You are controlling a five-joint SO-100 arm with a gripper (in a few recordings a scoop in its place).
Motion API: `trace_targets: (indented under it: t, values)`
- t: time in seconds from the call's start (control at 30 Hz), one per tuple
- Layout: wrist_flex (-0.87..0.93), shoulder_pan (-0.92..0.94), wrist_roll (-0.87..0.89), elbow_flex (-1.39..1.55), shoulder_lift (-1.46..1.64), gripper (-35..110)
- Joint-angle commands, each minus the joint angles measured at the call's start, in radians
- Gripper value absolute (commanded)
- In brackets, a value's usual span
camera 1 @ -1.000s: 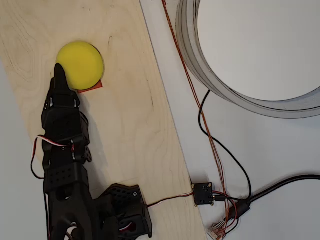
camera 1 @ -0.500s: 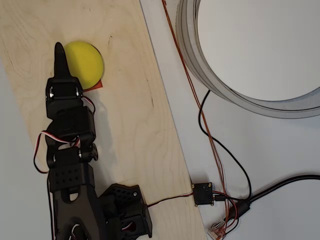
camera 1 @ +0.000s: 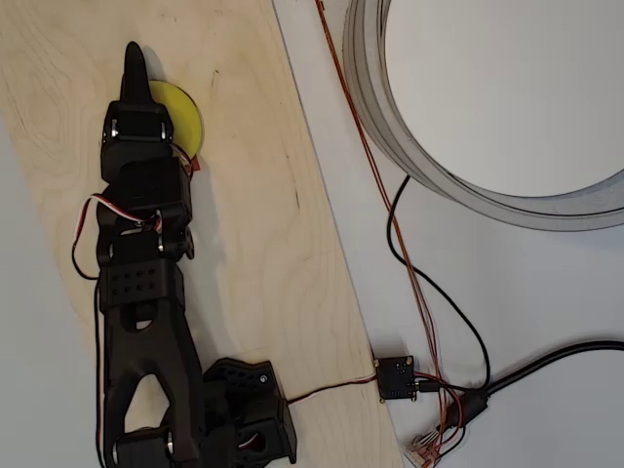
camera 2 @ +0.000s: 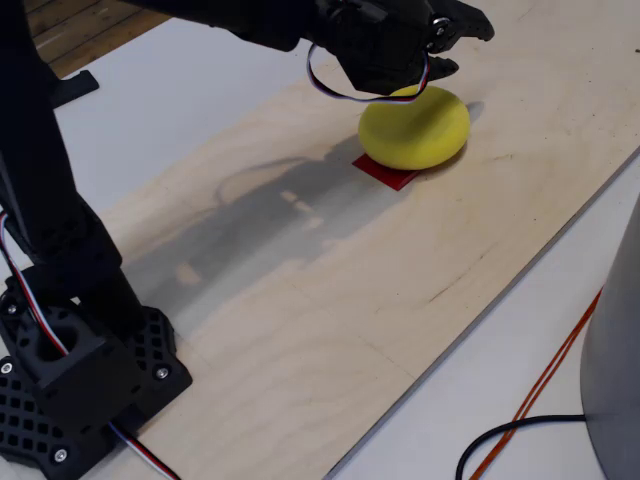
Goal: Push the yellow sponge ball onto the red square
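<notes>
Two task things sit together at the far end of the plywood board (camera 2: 300, 300): the yellow sponge ball (camera 2: 415, 128) rests over most of the red square (camera 2: 385, 171), whose near corner pokes out from under the ball's edge in the fixed view, while the overhead view shows just a sliver of red (camera 1: 194, 164) beside the arm; the ball looks to be on its mark, or nearly so, which suggests the pushing is largely done; the black arm reaches from its base (camera 2: 75, 385) at the near corner of the board, stretched out long because the target lies at the opposite end; the gripper (camera 2: 455, 30) hangs above the ball, its tip past the ball's far side (camera 1: 136, 60), and it seems lifted clear of the foam, though contact cannot be ruled out from these angles; the jaws appear part open, fitting for a pushing tool that needs no grasp; beyond the board, on the white table (camera 1: 507, 312), lie a large grey ring (camera 1: 390, 117) and loose cables (camera 1: 429, 292), well apart from the work.
</notes>
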Motion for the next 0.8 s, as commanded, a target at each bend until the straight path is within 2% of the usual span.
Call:
trace_targets:
  t: [0.0,0.43,0.77]
  values:
    - [-0.021,0.002,0.038,-0.029,-0.002,17]
    - [-0.091,-0.005,0.089,-0.023,-0.098,17]
    - [-0.101,0.002,0.091,0.087,-0.017,17]
